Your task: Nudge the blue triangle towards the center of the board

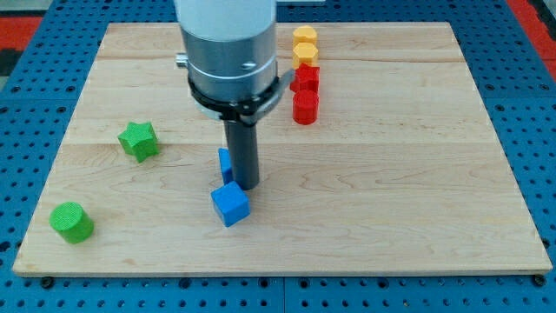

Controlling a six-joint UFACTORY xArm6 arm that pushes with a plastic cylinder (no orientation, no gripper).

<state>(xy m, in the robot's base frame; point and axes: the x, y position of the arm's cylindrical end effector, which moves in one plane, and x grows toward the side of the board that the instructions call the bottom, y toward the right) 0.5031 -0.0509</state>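
A blue block (225, 163), mostly hidden behind my rod so its shape cannot be made out, lies just left of the board's middle. My tip (248, 185) sits right against this block's right side. A blue cube (230, 204) lies just below and left of the tip, very close to it. The rod hangs from the arm's big grey cylinder (228, 48) at the view's top.
A green star (138, 141) lies at the left and a green cylinder (70, 223) at the bottom left. Two yellow blocks (305, 46) and two red blocks (306, 94) stand in a column at the top, right of the arm. The wooden board (417, 174) ends on a blue pegboard.
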